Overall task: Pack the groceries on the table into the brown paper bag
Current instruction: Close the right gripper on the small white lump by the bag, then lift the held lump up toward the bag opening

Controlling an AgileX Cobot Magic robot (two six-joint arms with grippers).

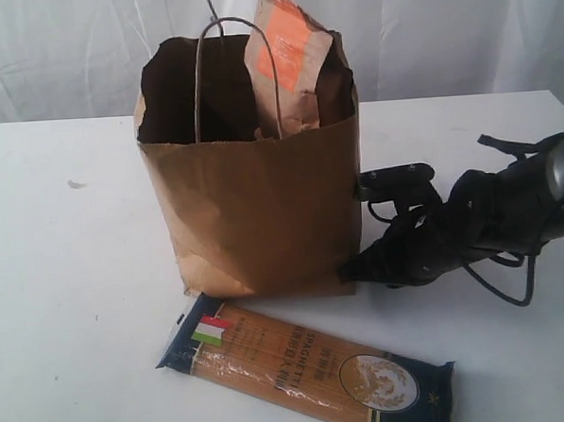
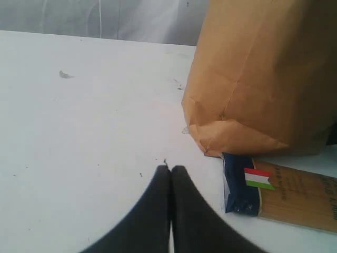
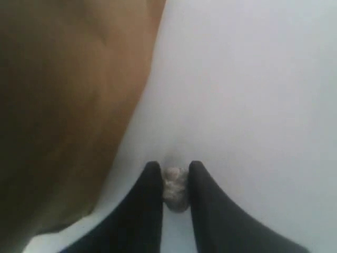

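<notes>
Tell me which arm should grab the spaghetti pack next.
Probably left: left pincer is empty near the spaghetti pack; right pincer grips a foil ball beside the bag.

You have one counter (image 1: pixel 69 307) on record. You have one bag (image 1: pixel 254 212), one pouch (image 1: pixel 288 64) and one spaghetti pack (image 1: pixel 304 366). You have one foil ball (image 3: pixel 175 188), blurred, counted as a single piece. You have two hands: one left hand (image 2: pixel 171 168) and one right hand (image 3: pixel 175 167). Small marks (image 2: pixel 65 74) on the counter number a few; they are too faint for you to tally exactly.
</notes>
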